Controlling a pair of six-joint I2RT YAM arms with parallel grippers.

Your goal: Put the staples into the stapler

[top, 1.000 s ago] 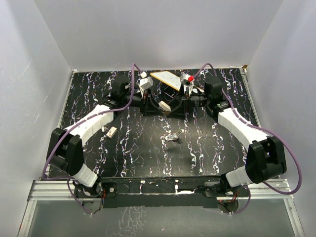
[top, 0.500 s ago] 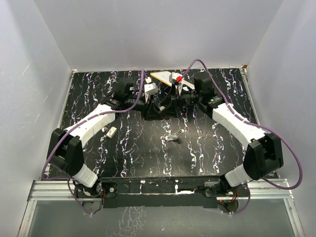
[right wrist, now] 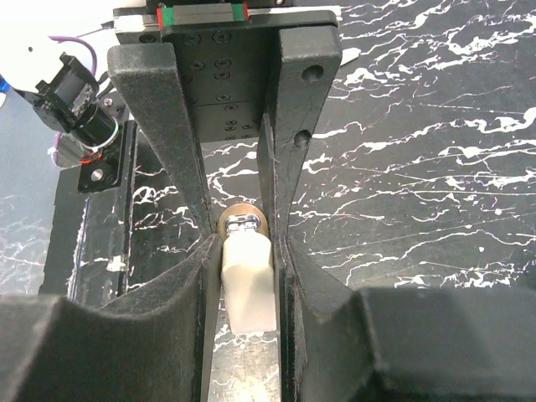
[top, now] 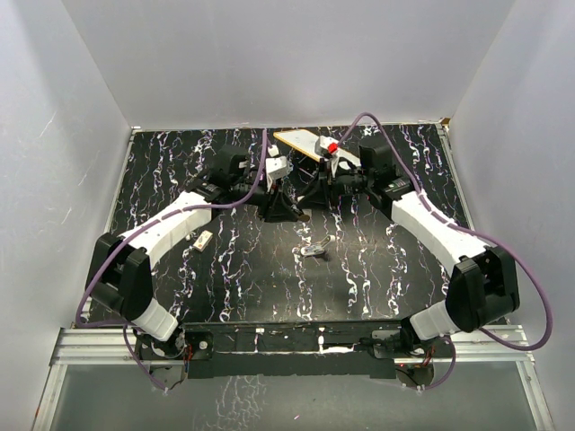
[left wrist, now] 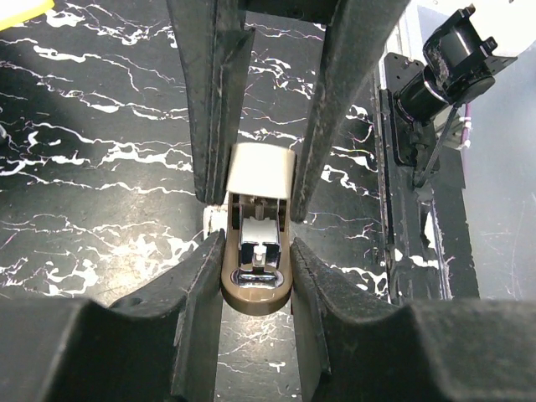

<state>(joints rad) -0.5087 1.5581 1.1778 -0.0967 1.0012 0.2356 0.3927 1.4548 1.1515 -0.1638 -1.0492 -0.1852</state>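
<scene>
The stapler [left wrist: 260, 180] sits between left claw [left wrist: 255, 251] and right claw [right wrist: 245, 251]

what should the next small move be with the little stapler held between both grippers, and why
Probably: the right gripper lifts the cream top away from the brown base while the left gripper holds firm. Both are shut on the small cream-and-brown plastic stapler, one at each end, and its metal staple channel shows only partly.

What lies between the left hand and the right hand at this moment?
The stapler: the left hand pinches its brown base and the right hand its cream top. Both wrist views show it.
</scene>
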